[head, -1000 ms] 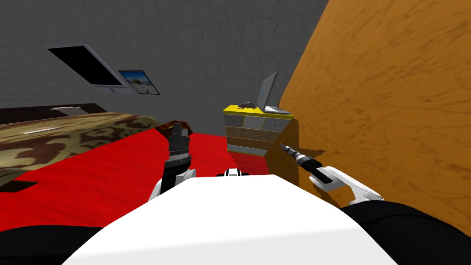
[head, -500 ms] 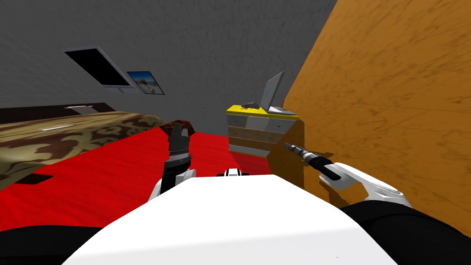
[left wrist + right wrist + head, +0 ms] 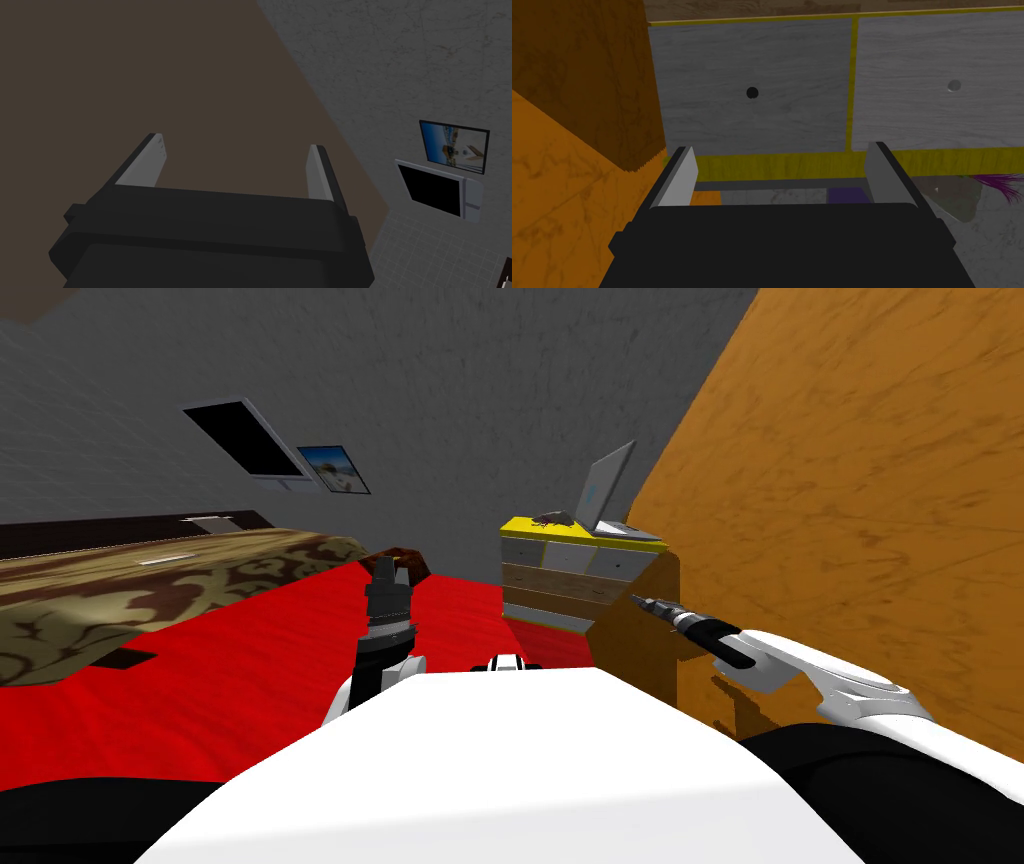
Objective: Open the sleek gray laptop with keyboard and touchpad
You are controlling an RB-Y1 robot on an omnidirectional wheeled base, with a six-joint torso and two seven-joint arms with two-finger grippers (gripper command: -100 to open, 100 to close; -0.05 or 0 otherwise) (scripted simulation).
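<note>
A grey laptop stands on the yellow top of a dresser ahead, against the orange wall. Its lid is raised well off its base, tilted back. My right gripper is lower than the dresser top and short of it, close to the orange wall, apart from the laptop. In the right wrist view that gripper is open and faces the dresser's grey drawer fronts and yellow frame. My left gripper is held up over the red floor, and its fingers stand open with nothing between them.
A tall orange wooden surface runs along my right, with a dark shadow on it beside the dresser. A small dark object lies on the dresser next to the laptop. A bed with a patterned cover stands left on red floor.
The whole head view has shifted right, so I have moved. My right arm has reached a little farther out toward the dresser. The laptop's lid stands as before.
</note>
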